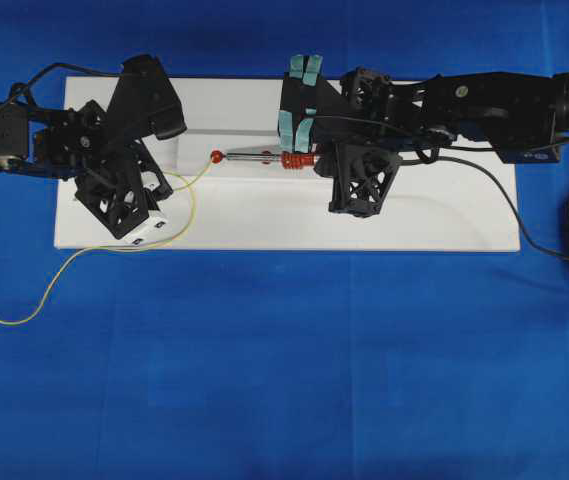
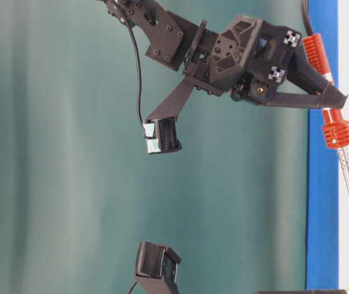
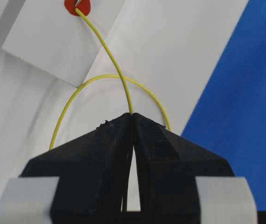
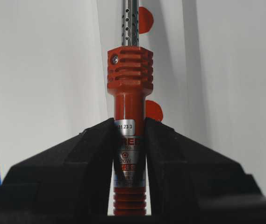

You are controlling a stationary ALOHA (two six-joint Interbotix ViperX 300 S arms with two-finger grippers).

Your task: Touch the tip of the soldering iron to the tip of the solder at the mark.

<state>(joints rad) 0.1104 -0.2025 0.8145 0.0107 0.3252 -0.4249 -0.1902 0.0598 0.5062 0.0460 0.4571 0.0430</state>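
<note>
Overhead exterior view: I see both arms over a white board [image 1: 444,215] lying on a blue cloth [image 1: 284,380]. The left gripper [image 1: 154,225] sits close to the board's near edge, with open board beyond it toward the middle. The right gripper [image 1: 309,150] works nearer the far edge, with bare board on its near side.

I read the right gripper as clamped on the soldering iron [image 1: 282,158], jaws pinching the silver band on the handle just behind the ribbed collar. From that gripper the iron runs straight out ahead, long axis along the board's length, shaft pointing toward the left arm. Its tip lies at a red mark [image 1: 218,157]. In the right wrist view the iron [image 4: 129,116] stands centred between the jaws, shaft running away from the camera.

The left gripper [image 3: 132,116] is closed on the solder [image 3: 109,60], the wire emerging from the pinched fingertips. Ahead of it the solder rises in a gentle curve, and its free end rests on the red mark [image 3: 78,6]. A loop of the wire arcs just in front of the jaws. Behind the gripper the slack trails off the board onto the cloth.
</note>
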